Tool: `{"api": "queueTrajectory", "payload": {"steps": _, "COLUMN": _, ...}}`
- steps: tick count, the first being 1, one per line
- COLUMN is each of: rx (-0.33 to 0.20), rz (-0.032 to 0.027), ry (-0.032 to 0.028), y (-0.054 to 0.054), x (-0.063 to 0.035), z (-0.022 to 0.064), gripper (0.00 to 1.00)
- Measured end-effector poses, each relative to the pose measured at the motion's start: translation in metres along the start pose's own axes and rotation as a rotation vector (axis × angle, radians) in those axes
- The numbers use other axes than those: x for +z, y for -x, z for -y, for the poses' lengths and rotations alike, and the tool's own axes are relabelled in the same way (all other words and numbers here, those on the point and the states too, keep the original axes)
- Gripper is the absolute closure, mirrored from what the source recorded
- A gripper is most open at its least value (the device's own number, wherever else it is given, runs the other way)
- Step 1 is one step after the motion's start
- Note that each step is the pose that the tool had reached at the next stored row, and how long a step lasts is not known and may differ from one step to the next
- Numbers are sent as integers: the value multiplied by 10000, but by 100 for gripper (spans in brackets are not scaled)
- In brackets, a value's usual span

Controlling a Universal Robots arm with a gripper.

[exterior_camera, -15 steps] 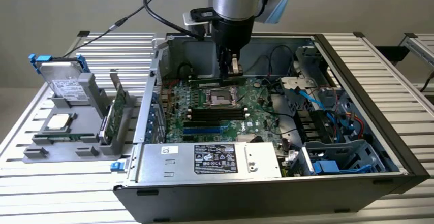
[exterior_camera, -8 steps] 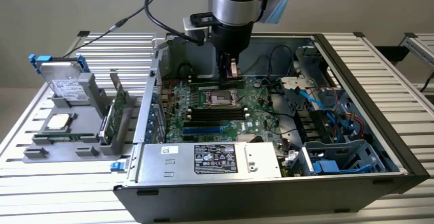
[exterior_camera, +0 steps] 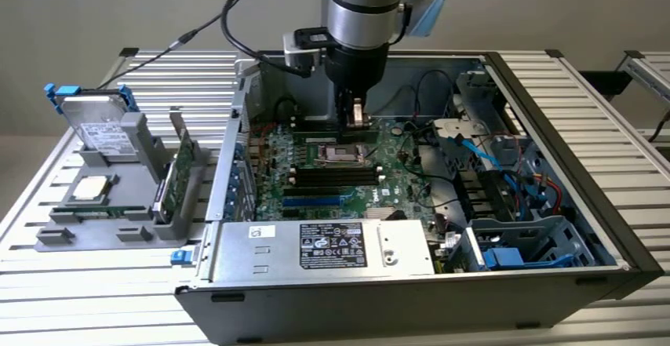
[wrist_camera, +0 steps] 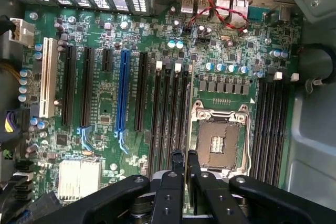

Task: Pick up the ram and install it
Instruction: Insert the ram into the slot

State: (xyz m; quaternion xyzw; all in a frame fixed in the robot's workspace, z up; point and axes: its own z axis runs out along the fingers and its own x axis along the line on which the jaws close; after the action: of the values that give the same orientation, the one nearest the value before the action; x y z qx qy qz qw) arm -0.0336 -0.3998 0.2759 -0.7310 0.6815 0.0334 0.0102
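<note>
Exterior view shows the open computer case (exterior_camera: pixel 586 228), with the arm hanging over its motherboard (exterior_camera: pixel 314 197). From the wrist, the gripper (wrist_camera: pixel 184 155) is pinched almost closed on what looks like the ram (wrist_camera: pixel 188 103). It appears as a thin edge-on strip over the bank of memory slots (wrist_camera: pixel 167 114), just beside the CPU socket (wrist_camera: pixel 220 140). As I judge the risks, a slight tilt or offset would jam the stick on the slot walls. A reversed notch would block seating, and sideways drift could scrape the bare socket contacts.
</note>
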Motion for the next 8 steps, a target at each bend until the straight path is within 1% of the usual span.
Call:
{"api": "queueTrajectory", "payload": {"steps": 3, "rx": 15, "rz": 0, "ry": 21, "y": -19, "x": 42, "z": 0, "gripper": 86}}
{"api": "queueTrajectory", "payload": {"steps": 8, "rx": 97, "rz": 0, "ry": 20, "y": -61, "x": 128, "z": 0, "gripper": 86}}
